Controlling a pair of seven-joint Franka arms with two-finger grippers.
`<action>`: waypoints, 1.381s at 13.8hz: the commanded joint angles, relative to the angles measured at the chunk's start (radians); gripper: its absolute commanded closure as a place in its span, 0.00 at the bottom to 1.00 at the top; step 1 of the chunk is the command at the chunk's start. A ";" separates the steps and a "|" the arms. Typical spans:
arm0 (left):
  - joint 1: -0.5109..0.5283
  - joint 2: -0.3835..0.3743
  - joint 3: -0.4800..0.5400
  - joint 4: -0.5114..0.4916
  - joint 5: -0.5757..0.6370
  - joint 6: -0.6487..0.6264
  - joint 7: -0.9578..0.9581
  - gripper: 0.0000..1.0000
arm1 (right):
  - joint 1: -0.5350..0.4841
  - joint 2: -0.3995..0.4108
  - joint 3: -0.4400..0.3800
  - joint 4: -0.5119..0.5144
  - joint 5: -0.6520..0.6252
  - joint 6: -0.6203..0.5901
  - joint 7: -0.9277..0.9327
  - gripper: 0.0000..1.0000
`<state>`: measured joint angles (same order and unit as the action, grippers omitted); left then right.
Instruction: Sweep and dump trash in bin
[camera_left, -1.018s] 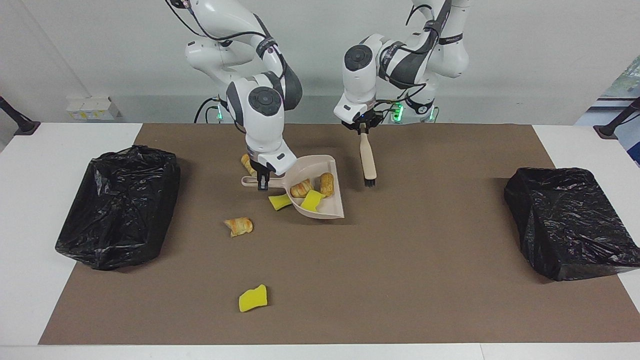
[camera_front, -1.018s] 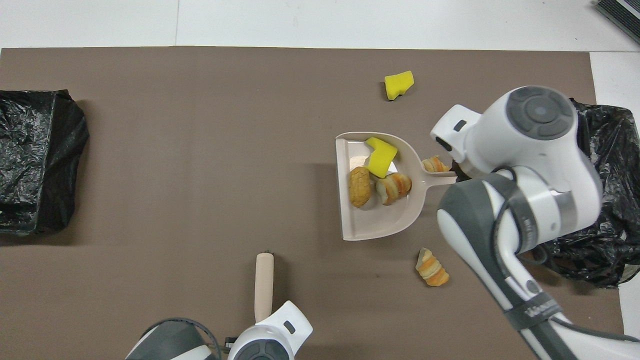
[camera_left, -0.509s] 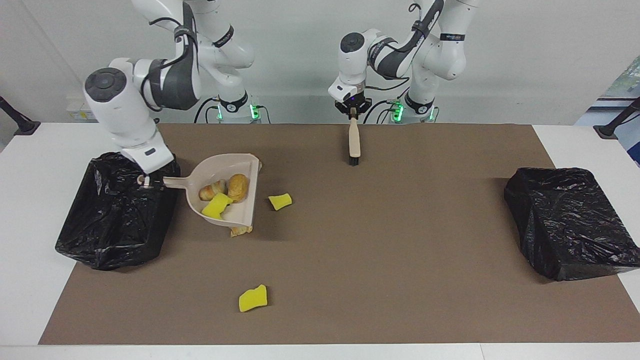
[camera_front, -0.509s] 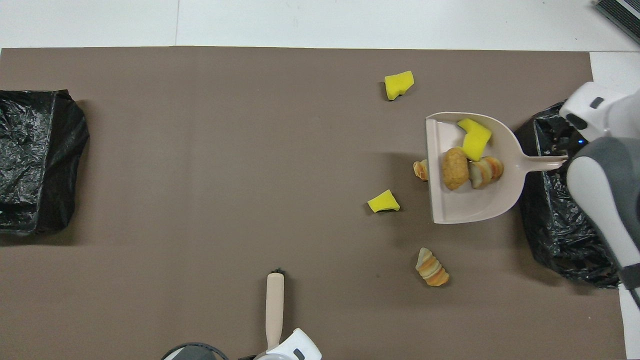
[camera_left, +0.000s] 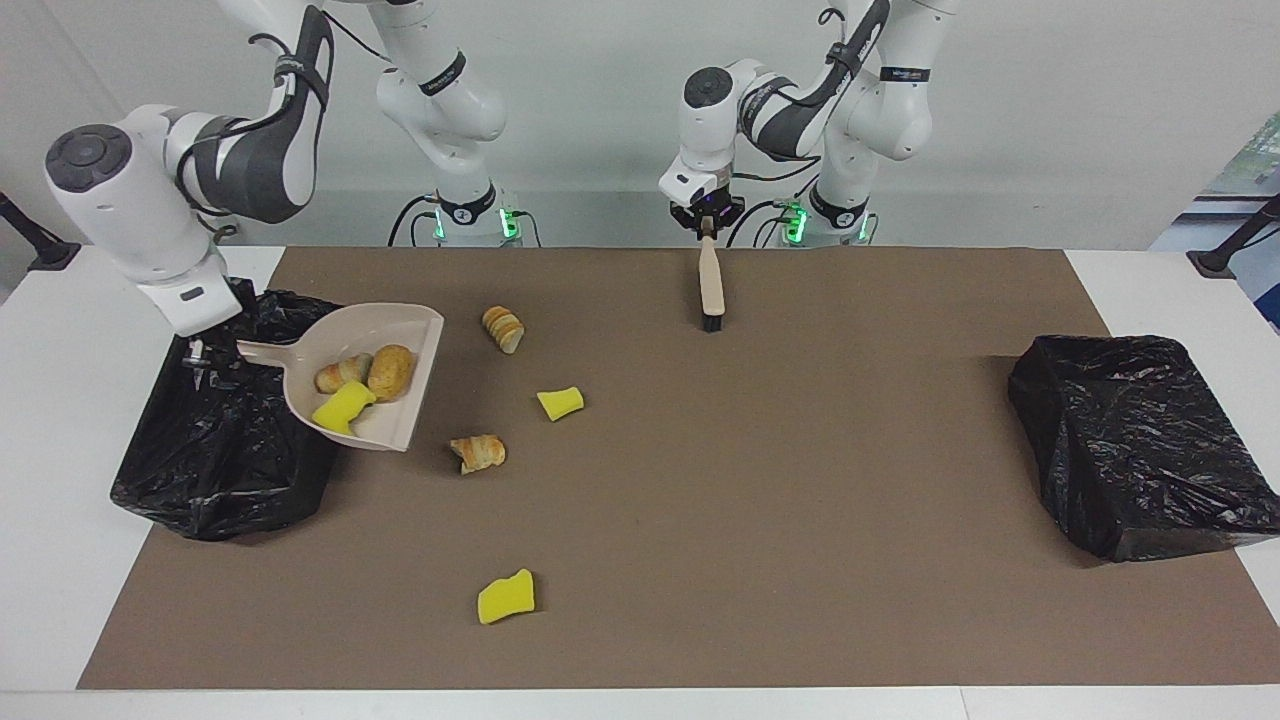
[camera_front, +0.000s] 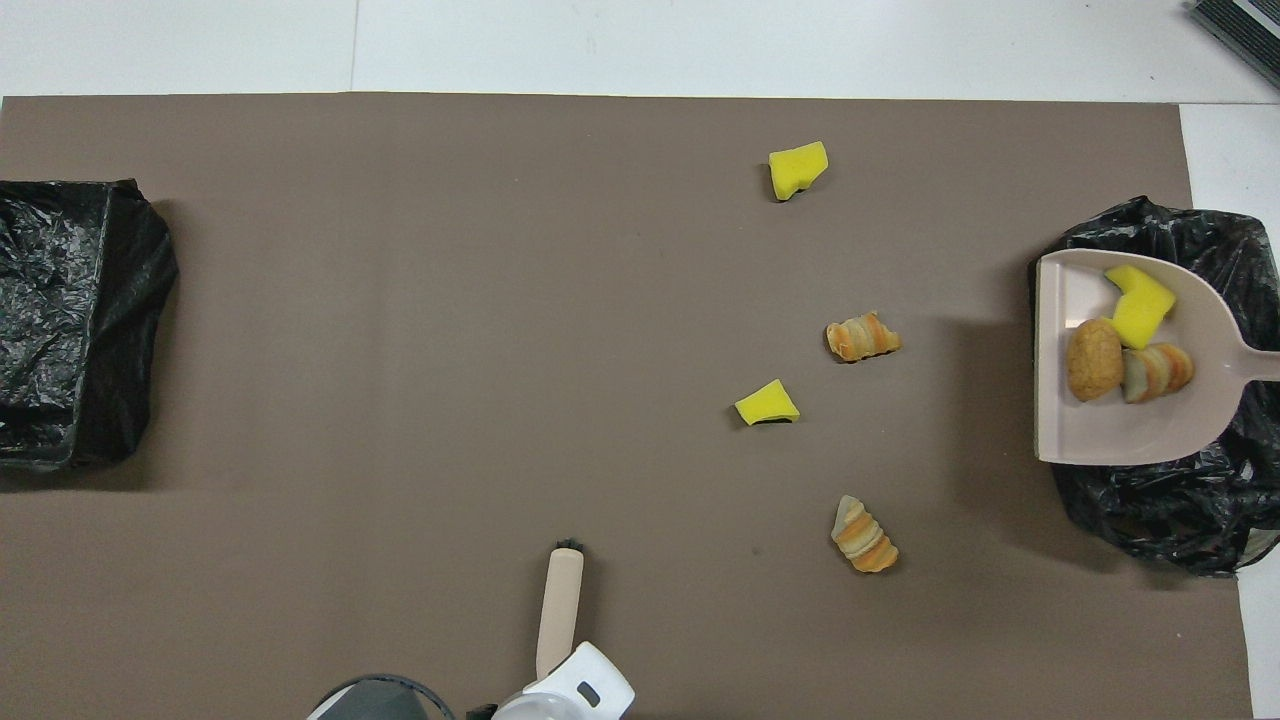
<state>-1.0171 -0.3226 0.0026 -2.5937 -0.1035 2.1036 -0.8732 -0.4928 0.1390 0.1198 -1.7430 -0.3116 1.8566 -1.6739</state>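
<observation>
**Dustpan is swinging away from mid-table and arriving over the bin**

You are now carrying the dustpan (camera_left: 415, 375) over the black-bagged bin (camera_left: 220, 470) at the right arm's end of the table. The right gripper (camera_left: 197, 358) is clamped on its handle, above the bag. Three bits of trash (camera_left: 352, 383) are riding in the pan: one yellow sponge chunk and two bread pieces. Nothing is tipping out yet, so the dump is coming next. Four bits are still lying on the mat (camera_left: 800, 500): two croissant pieces (camera_left: 502, 329) and two sponge chunks (camera_left: 560, 402), so another sweep is waiting. The left gripper (camera_left: 707, 228) is waiting at the brush (camera_left: 711, 285) handle, close to its base; whether it is gripping or loosening, I cannot tell. No readable labels anywhere.
</observation>
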 joint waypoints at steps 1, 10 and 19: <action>0.131 0.031 0.003 0.099 -0.007 -0.046 0.120 0.00 | -0.032 0.001 0.006 0.013 -0.119 0.053 -0.009 1.00; 0.590 0.071 0.005 0.541 0.137 -0.290 0.666 0.00 | 0.017 -0.010 0.006 0.005 -0.550 0.026 0.181 1.00; 0.839 0.216 0.010 1.003 0.131 -0.648 0.951 0.00 | 0.045 -0.107 0.038 0.026 -0.558 -0.076 0.023 1.00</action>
<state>-0.2148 -0.1814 0.0252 -1.6888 0.0215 1.5250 0.0597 -0.4390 0.0479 0.1344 -1.7253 -0.8654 1.8013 -1.6109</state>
